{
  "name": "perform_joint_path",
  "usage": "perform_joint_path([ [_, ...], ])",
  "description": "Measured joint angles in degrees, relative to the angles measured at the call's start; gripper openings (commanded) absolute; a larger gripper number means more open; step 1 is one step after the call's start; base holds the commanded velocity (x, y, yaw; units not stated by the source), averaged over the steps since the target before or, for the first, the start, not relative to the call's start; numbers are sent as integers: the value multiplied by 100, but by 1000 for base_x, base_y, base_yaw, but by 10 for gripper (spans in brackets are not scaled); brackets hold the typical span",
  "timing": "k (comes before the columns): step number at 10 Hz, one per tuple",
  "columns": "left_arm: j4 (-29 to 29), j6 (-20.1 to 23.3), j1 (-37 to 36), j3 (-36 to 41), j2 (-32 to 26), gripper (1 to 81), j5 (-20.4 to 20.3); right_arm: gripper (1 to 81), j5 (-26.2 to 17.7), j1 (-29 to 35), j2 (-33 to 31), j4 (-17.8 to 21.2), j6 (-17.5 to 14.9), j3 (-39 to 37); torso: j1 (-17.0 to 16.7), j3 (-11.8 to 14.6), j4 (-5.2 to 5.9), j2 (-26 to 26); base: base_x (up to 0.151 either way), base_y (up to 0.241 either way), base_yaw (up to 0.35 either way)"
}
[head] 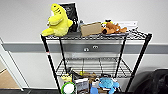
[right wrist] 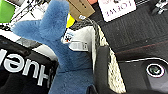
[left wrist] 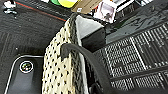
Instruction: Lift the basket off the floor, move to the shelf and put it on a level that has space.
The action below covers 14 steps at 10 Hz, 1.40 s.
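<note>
Beige mesh basket [left wrist: 58, 75] rides off the floor between my wrists, before the shelf [head: 96, 37], its free second level [head: 93, 66] unfilled; I can't tell either tool's grip.

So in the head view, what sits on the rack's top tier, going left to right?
yellow plush toy → dark upright package, partly behind the toy → brown cardboard box → orange plush toy near the right end.
</note>
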Motion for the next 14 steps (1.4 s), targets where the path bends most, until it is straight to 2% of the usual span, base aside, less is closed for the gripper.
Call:
perform_joint_path([
  [4, 0, 0, -5, -1, -2, 10, -11, 10, 0, -4, 0, 0, 2, 0, 0, 0, 0, 0, 78, 0, 0],
  [10, 0, 0, 9, 0, -5, 10, 2, 10, -7, 2, -2, -9, 2, 0, 0, 0, 0, 0, 0, 0, 0],
  [12, 0, 2, -10, 219, -132, 10, -9, 10, -2, 33, -149, -15, 0, 255, 0, 0, 0, 0, 0, 0, 0],
  [14, 0, 0, -105, 796, -441, 10, -2, 10, -11, 116, -512, -23, -2, 924, 0, 0, 0, 0, 0, 0, 0],
])
